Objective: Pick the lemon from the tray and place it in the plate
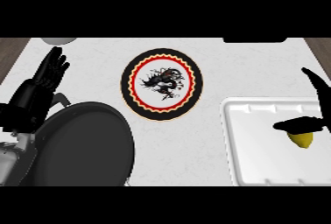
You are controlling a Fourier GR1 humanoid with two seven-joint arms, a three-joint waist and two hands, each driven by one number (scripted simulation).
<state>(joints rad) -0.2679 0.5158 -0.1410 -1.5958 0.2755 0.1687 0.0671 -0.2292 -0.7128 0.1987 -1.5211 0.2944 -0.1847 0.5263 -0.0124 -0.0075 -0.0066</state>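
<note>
I see the white counter (245,65), then the white tray (252,144) at right and the dragon plate (128,82) mid-counter. My left hand (50,72) rests open at upper left, fingers up. My right hand (298,125) is cut off by the right edge and lies over the lemon (302,140), which is in the tray; I can't tell if it's grasped.

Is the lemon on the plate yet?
No, the lemon lies in the white tray, apart from the plate, right by the right hand.
</note>
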